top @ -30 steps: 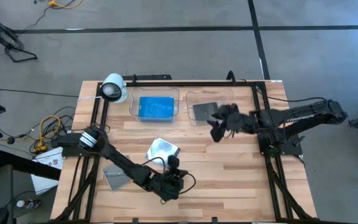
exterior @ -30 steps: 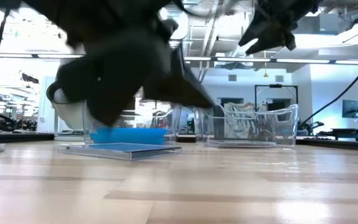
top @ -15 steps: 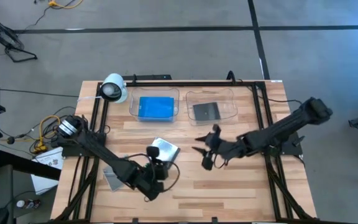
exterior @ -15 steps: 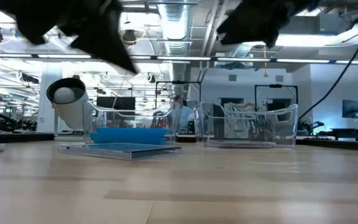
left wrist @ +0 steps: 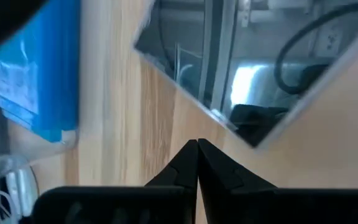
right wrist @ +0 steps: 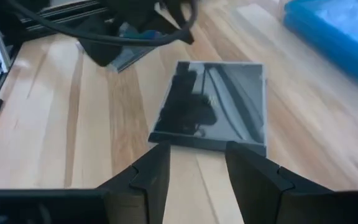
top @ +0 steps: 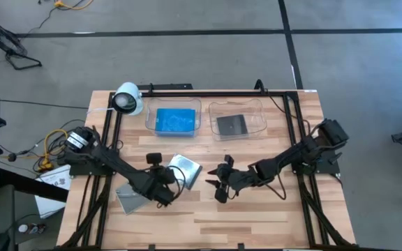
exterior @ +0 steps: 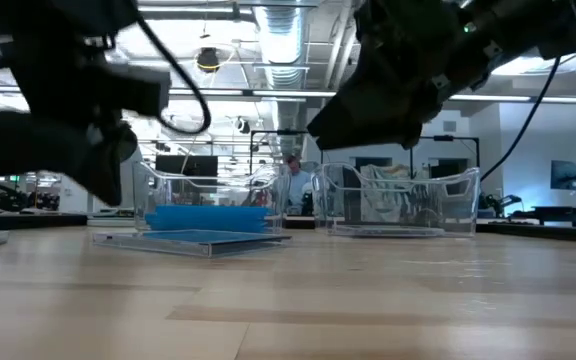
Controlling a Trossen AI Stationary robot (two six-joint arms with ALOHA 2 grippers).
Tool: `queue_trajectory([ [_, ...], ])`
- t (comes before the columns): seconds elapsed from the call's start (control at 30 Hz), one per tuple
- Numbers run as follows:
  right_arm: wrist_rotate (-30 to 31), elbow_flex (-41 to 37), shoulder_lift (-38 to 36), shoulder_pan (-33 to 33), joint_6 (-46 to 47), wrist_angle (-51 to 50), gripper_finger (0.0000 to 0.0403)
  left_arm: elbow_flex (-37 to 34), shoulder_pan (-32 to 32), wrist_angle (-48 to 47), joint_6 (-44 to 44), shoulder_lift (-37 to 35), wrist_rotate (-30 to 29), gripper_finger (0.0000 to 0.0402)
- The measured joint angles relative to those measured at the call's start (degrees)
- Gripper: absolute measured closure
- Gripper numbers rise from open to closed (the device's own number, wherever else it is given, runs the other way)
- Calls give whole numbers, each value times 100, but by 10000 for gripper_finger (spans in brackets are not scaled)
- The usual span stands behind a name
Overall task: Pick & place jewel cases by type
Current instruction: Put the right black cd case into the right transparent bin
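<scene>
Silvery jewel case (top: pixel 183 168) flat, just beside open right gripper (top: pixel 217 187)

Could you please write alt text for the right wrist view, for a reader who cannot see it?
The right end effector hangs open just short of a clear jewel case lying flat on the wooden table. A blue jewel case lies beyond.

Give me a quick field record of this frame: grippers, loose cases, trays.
right gripper: open, empty, lined up just short of the silvery jewel case at table centre
left gripper: shut, empty, beside the same case
second loose case: near the left edge, partly under the left arm
left tray: holds blue jewel cases
right tray: holds one dark jewel case
</scene>
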Motion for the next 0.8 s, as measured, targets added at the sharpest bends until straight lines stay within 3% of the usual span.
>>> queue_trajectory([
  [0.33,-72,4,156,0,329,-67,272,-791,533,1017,268,-15,251,401],
  [0.6,-180,4,156,-91,1751,-1343,284,-826,744,1665,1050,-30,236,401],
  [0.8,-286,2,156,-43,1897,-1484,282,-828,817,2337,1619,-38,409,401],
])
